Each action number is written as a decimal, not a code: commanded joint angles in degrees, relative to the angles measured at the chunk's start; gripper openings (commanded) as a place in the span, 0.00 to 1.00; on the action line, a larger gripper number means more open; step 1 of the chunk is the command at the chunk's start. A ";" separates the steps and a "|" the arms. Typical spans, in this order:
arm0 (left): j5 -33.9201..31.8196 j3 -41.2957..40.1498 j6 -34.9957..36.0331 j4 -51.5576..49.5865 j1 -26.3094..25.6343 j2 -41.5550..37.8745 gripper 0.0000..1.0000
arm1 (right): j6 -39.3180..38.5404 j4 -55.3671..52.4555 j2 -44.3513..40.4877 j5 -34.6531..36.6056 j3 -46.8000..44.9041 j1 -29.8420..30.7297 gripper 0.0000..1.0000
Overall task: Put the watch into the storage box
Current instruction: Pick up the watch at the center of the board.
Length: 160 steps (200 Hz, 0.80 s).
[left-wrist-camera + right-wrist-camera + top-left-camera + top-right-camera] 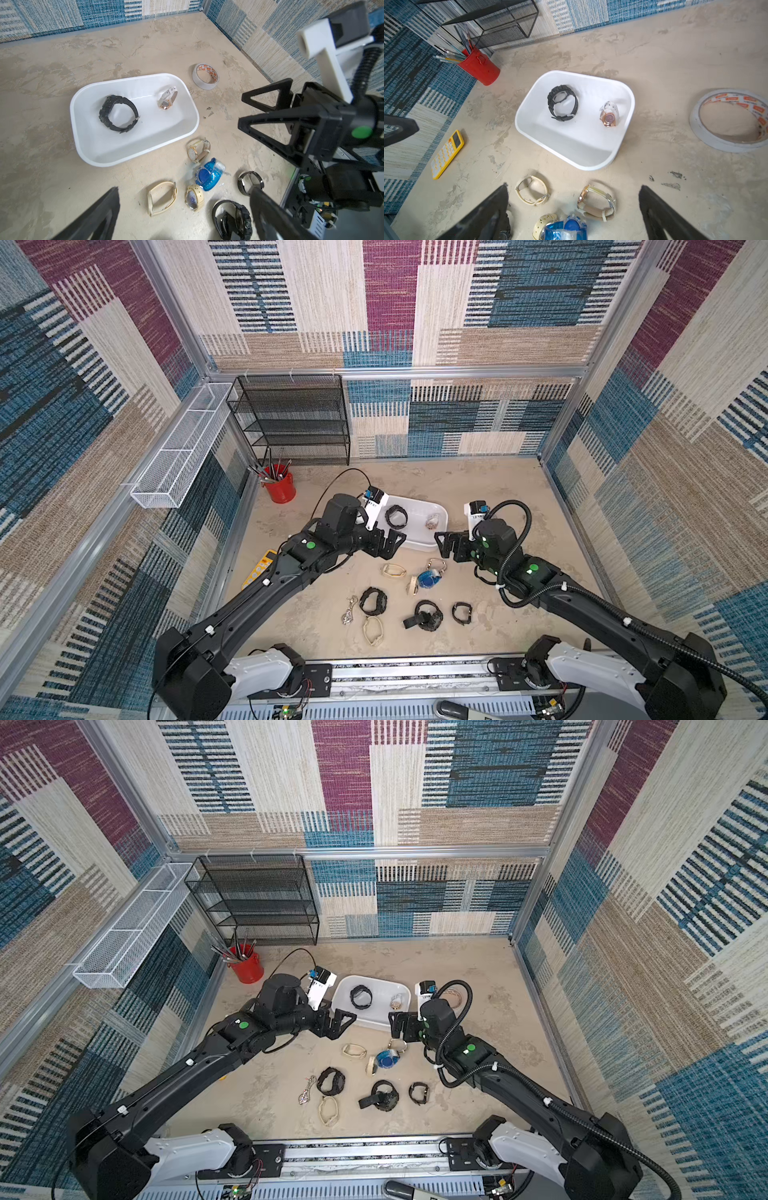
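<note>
Left wrist view: two watches already lying in storage box (158, 128). Black watch (105, 111) nr one end, white-strap watch (166, 101) nr the other, well apart. Box mid-bench (478, 489), towards back edge.

Task begun, prob. under a third done. Still out on bench, btwn box and front edge:
- tan-strap watch (197, 150), nr box's front wall
- blue watch (209, 176), touching or nearly touching cream watch (194, 199)
- cream strap (162, 197)
- chunky black watch (372, 600) and small black watch (462, 612), closer to front edge, w/ more beside them

Left gripper (395, 546) and right gripper (440, 546): jaws spread wide on both, nothing held, facing each other by box's front rim.

Around:
- tape roll (205, 76) just off box's right end
- red cup (479, 66) w/ pens nr back-left corner, by black mesh shelf (291, 418)
- white mesh basket (183, 448) up on left wall
- yellow calculator (447, 154) by left edge
- key chain (350, 610) among the loose watches

Nothing blocking box's mouth. Likely snags: blue/cream/tan group tightly packed, so easy to nudge neighbours; arms close together, some clash risk over same pile.
</note>
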 commanded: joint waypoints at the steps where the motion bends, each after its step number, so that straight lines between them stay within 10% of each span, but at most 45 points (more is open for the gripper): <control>1: 3.04 -1.88 2.80 2.34 -0.04 -1.46 0.99 | 3.80 -7.72 1.44 0.95 1.25 0.13 0.91; 160: 2.21 -2.73 1.52 1.35 -0.04 -2.27 0.97 | 24.11 -24.37 3.41 1.01 -5.48 15.94 0.62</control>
